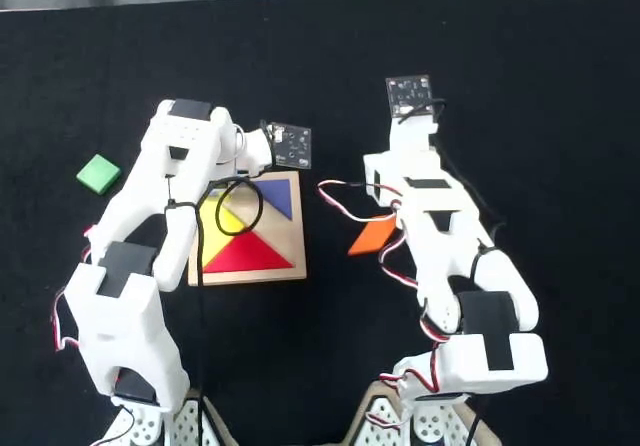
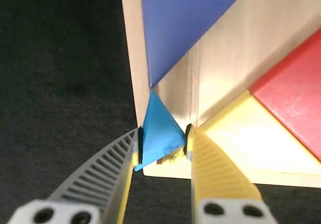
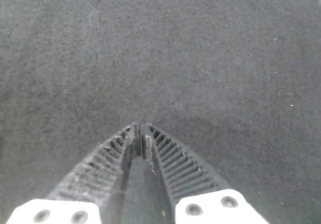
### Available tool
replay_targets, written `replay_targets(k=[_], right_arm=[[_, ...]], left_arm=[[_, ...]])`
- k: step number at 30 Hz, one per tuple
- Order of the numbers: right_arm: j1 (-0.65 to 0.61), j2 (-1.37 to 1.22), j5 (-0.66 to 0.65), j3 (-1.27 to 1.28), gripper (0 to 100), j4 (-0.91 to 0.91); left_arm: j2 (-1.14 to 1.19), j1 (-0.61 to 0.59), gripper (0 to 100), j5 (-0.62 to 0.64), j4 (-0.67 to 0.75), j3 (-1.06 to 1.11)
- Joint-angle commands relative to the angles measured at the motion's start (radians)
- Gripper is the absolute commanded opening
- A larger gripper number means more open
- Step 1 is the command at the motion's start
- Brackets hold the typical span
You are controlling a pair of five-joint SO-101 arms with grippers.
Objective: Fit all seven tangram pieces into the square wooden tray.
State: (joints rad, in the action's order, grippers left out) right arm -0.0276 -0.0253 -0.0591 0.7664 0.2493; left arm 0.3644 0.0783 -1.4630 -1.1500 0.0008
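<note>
The square wooden tray [image 1: 296, 266] lies left of centre and holds a red triangle [image 1: 247, 254], a yellow triangle [image 1: 225, 217] and a dark blue triangle [image 1: 277, 197]. My left gripper [image 2: 163, 133] is shut on a small light blue triangle [image 2: 156, 121], held roughly flat at the tray's corner, partly over the rim [image 2: 131, 48], touching the tip of the dark blue triangle [image 2: 183, 23]. An orange piece [image 1: 372, 234] lies on the cloth right of the tray, beside the right arm [image 1: 425, 181]. A green square [image 1: 98, 174] lies far left. My right gripper [image 3: 141, 134] is shut and holds nothing, above bare black cloth.
Black cloth covers the whole table. The left arm [image 1: 165, 181] stretches over the tray's left side and hides part of it. Both arm bases stand at the near edge. Open cloth lies at the far side and far right.
</note>
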Motion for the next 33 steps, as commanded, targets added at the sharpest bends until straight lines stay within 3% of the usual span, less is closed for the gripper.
replay_targets(k=[1, 13, 16, 20, 29, 33], right_arm=[[0.009, 0.012, -0.009, -0.067, 2.2, -0.018], [0.009, 0.012, -0.009, -0.067, 2.2, -0.018], [0.009, 0.012, -0.009, -0.067, 2.2, -0.018], [0.009, 0.01, -0.009, -0.067, 2.2, -0.018], [0.009, 0.01, -0.009, -0.067, 2.2, -0.018], [0.009, 0.01, -0.009, -0.067, 2.2, -0.018]], left_arm=[[-0.012, -0.008, 12, -0.02, 0.002, -0.01], [-0.011, -0.013, 12, 0.005, -0.005, -0.001], [-0.011, -0.012, 17, 0.06, 0.002, -0.004], [-0.011, -0.012, 26, 0.04, 0.002, -0.001], [-0.021, -0.013, 25, 0.048, 0.031, -0.012], [-0.021, -0.001, 22, 0.201, 0.052, -0.044]])
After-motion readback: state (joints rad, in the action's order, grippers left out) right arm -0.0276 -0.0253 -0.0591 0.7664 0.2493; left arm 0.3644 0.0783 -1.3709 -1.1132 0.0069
